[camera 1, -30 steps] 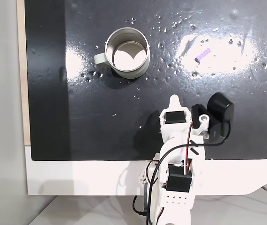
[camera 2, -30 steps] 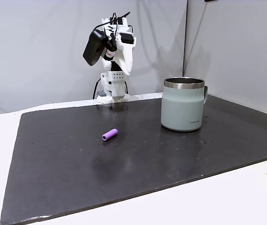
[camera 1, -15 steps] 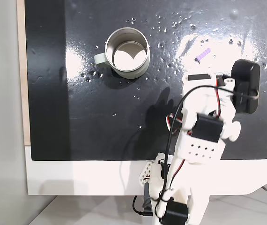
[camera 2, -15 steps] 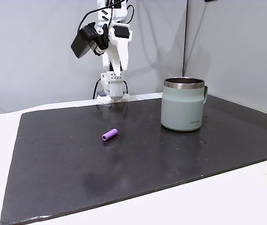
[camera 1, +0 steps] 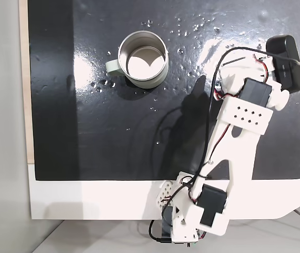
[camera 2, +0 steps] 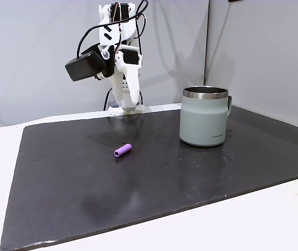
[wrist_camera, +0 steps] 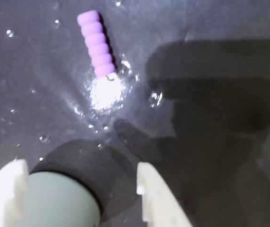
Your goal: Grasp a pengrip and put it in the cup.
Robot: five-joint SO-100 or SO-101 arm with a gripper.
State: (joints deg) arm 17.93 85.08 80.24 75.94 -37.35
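The lilac ribbed pengrip [camera 2: 122,150] lies on the black mat [camera 2: 138,178], left of the cup in this fixed view. In the wrist view the pengrip [wrist_camera: 96,44] sits near the top left, beside a glare patch. The pale grey-green cup [camera 1: 143,59] stands upright, metal inside showing, and the cup [camera 2: 205,123] has its handle on the right here. My gripper [camera 2: 129,99] hangs in the air above the pengrip, pointing down. In the wrist view my gripper [wrist_camera: 78,189] is open and holds nothing. A grey-green rounded shape shows between its fingertips.
From above, my white arm [camera 1: 242,113] reaches from the base [camera 1: 192,226] across the mat's right side and hides the pengrip's spot. The black camera block [camera 1: 286,62] sits at the arm's far end. White table rims the mat [camera 1: 113,200].
The arm has unfolded from near its base and swung out over the pengrip, the wrist tipping downward. Pengrip and cup have not moved.
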